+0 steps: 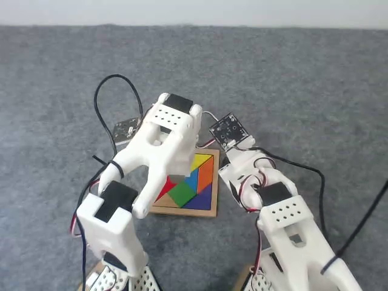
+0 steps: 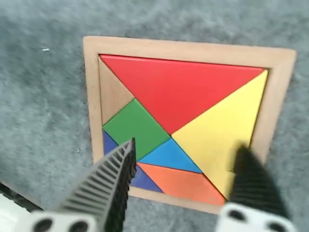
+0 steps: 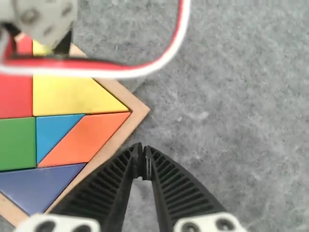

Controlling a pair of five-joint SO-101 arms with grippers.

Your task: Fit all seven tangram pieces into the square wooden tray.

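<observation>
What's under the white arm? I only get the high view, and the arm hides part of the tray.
Observer: Parts of the big red and yellow pieces.
Operator: Is the left gripper holding a piece?
Observer: No. The left gripper is open and empty above the tray.
Operator: And the right one?
Observer: The right gripper is shut on nothing, over the carpet beside the tray's corner.
</observation>
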